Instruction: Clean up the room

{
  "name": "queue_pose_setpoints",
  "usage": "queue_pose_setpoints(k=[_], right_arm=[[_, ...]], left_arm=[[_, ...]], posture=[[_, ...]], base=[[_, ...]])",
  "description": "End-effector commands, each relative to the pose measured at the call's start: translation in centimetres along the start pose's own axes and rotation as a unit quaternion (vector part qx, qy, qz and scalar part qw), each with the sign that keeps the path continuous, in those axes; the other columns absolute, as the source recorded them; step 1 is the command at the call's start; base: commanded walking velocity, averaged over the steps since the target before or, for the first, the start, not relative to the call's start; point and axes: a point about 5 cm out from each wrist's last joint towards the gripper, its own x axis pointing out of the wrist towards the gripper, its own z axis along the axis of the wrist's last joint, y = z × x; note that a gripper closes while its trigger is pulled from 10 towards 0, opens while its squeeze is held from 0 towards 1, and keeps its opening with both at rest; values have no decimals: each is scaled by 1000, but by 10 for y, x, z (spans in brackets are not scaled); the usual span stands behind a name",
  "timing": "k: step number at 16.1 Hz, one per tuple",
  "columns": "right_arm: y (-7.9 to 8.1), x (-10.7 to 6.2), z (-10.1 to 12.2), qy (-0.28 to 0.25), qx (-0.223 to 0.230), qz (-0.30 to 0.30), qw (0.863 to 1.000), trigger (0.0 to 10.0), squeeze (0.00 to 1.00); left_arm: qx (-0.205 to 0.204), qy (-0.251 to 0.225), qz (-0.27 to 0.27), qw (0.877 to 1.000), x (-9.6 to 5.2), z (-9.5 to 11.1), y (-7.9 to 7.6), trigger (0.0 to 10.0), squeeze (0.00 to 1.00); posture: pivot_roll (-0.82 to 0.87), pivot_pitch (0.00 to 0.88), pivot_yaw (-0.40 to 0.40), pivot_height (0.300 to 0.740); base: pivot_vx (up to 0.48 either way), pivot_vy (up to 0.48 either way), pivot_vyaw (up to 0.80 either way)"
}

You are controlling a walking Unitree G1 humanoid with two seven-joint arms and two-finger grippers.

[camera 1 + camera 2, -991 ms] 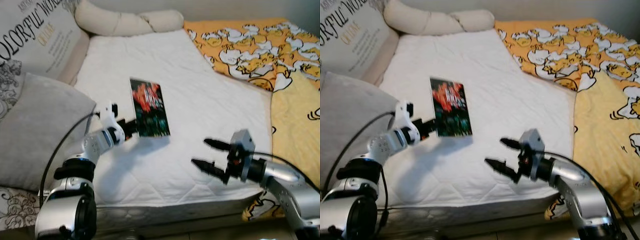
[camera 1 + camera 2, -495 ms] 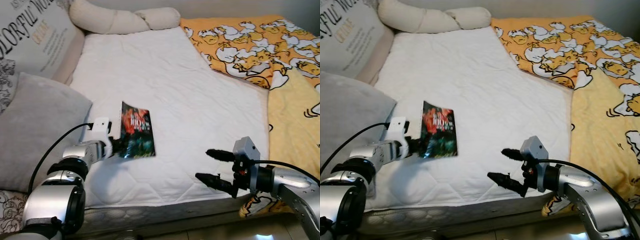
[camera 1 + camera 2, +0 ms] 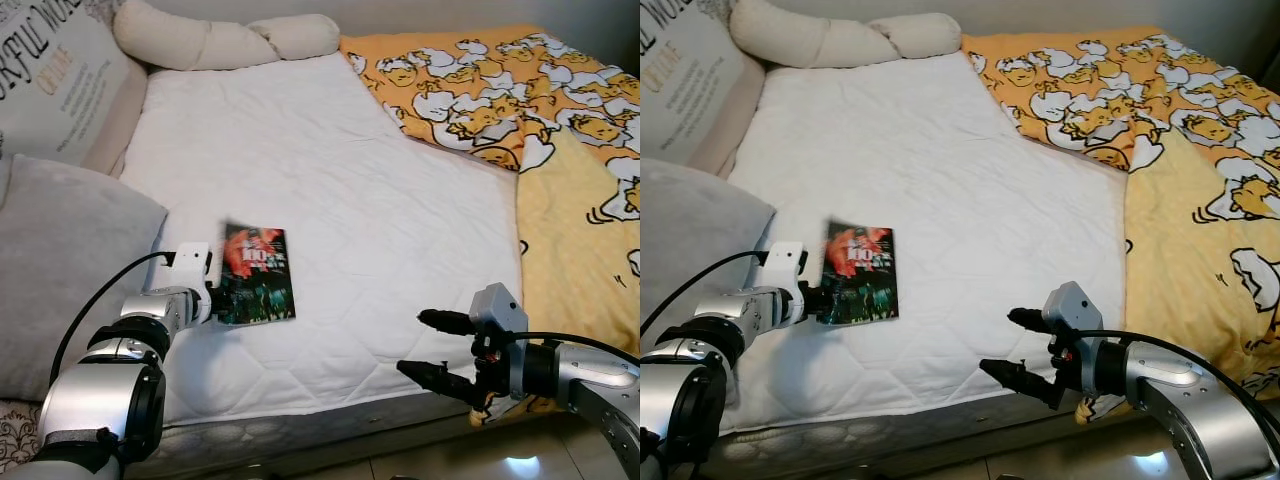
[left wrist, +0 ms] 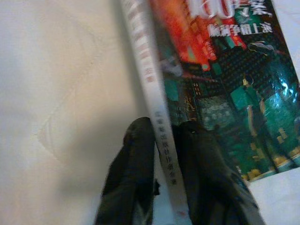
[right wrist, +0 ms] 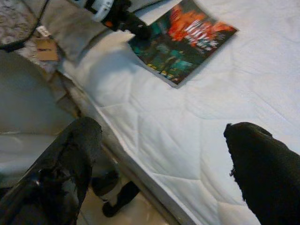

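- We have the book [image 3: 257, 274] pinched at its spine edge in our left gripper [image 3: 213, 297]; the wrist view shows one black finger [image 4: 129, 180] on each side of the white spine.
- The book sits over the near-left part of the white mattress [image 3: 330, 190], just right of the grey pillow [image 3: 60, 260]. We cannot tell whether it rests on the quilting or is lifted just clear of it.
- We judge the tidying to be at an early stage: the book is in hand but not yet put away anywhere, and the duck-print blanket [image 3: 530, 100] lies rumpled across the far right.
- Our right gripper [image 3: 435, 348] hangs with its fingers spread wide and holding nothing, over the near-right part of the mattress.
- Open room: the middle and far mattress are bare, so the book can travel right or far freely.
- Edges to mind: the near mattress edge drops off close below the book, and the pillow crowds our left arm.
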Motion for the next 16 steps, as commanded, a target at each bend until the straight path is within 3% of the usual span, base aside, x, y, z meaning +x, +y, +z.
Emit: queue_pose_setpoints(k=[1, 2, 4, 6, 7, 9, 11, 12, 14, 15, 16], right_arm=[[-6, 1, 4, -2, -16, -21, 1000, 10000, 0], [-9, 3, 3, 2, -16, -35, 999, 10000, 0], [-21, 9, 1, -2, 32, -61, 998, 10000, 0], [-26, 16, 4, -25, 30, -78, 996, 10000, 0], [-27, 18, 6, -36, 29, -91, 995, 10000, 0], [-28, 30, 8, -77, 72, -150, 983, 10000, 0], [-22, 44, 1, -74, 90, -179, 977, 10000, 0], [-22, 46, 0, -74, 93, -189, 975, 10000, 0], [-26, 52, -3, -96, 109, -258, 955, 10000, 0], [-29, 53, -3, -112, 131, -307, 936, 10000, 0], [-32, 51, -4, -120, 145, -345, 919, 10000, 0]], left_arm=[[2, 3, 16, 1000, -2, 0, 6, 10000, 1000], [16, -3, 28, 999, -2, 1, 10, 10000, 1000], [33, -43, 61, 997, -7, 11, 23, 10000, 1000], [36, -71, 78, 994, -14, 19, 35, 10000, 1000], [41, -85, 75, 993, -15, 23, 37, 10000, 1000], [50, -166, 35, 984, -23, 47, 35, 10000, 1000], [36, -258, -9, 965, -29, 61, 21, 10000, 1000], [35, -267, -13, 963, -29, 61, 19, 10000, 1000], [38, -324, -38, 944, -41, 51, -4, 10000, 1000], [14, -357, -50, 933, -57, 36, -23, 10000, 1000], [11, -364, -41, 930, -69, 19, -33, 10000, 1000]], posture=[[-179, 0, 51, 740], [-174, 0, 48, 740], [-144, 0, 39, 740], [-111, 0, 32, 740], [-111, 0, 32, 740], [-67, 0, 22, 740], [-31, 0, 6, 740], [-31, 0, 6, 740], [-23, 0, 5, 740], [-13, 0, -7, 740], [-15, 0, -6, 740]], base=[[0, 0, 0], [0, 0, 0], [0, 0, 0], [0, 0, 0], [0, 0, 0], [0, 0, 0], [0, 0, 0], [0, 0, 0], [0, -382, 0], [0, -416, 0], [0, -416, 0]])
